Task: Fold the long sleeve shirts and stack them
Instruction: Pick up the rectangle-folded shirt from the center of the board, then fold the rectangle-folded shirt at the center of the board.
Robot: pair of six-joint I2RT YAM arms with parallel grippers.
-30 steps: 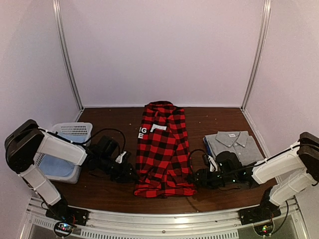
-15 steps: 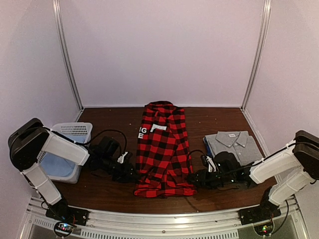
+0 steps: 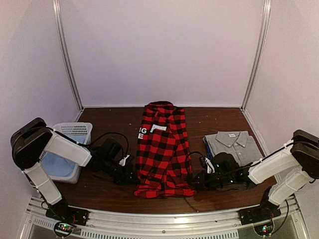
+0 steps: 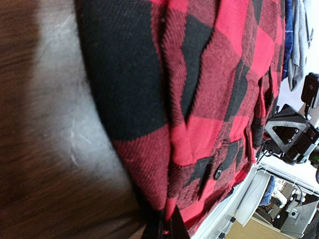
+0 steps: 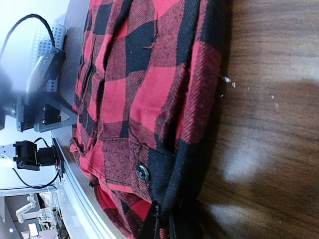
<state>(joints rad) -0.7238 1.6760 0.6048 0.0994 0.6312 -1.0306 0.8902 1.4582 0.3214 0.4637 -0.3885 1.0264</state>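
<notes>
The red-and-black check flannel shirt (image 3: 163, 149) lies lengthwise in the middle of the table, folded narrow, with white letters at its left edge. My left gripper (image 3: 133, 175) is shut on the shirt's lower left edge; in the left wrist view the fingers (image 4: 167, 226) pinch the flannel (image 4: 199, 99). My right gripper (image 3: 193, 179) is shut on the lower right edge, and the right wrist view has its fingers (image 5: 167, 224) clamped on a black fold of the flannel (image 5: 144, 89) near a button. The grey collared shirt (image 3: 234, 142) lies folded at the right, partly behind the right arm.
A white plastic basket (image 3: 75, 130) holding something pale blue stands at the left, behind the left arm. Cables trail from both wrists onto the dark wood table (image 3: 114, 191). A metal rail (image 3: 159, 219) runs along the near edge.
Both grippers were already at the flannel's lower side edges and have barely moved. The shirts themselves have not shifted.
</notes>
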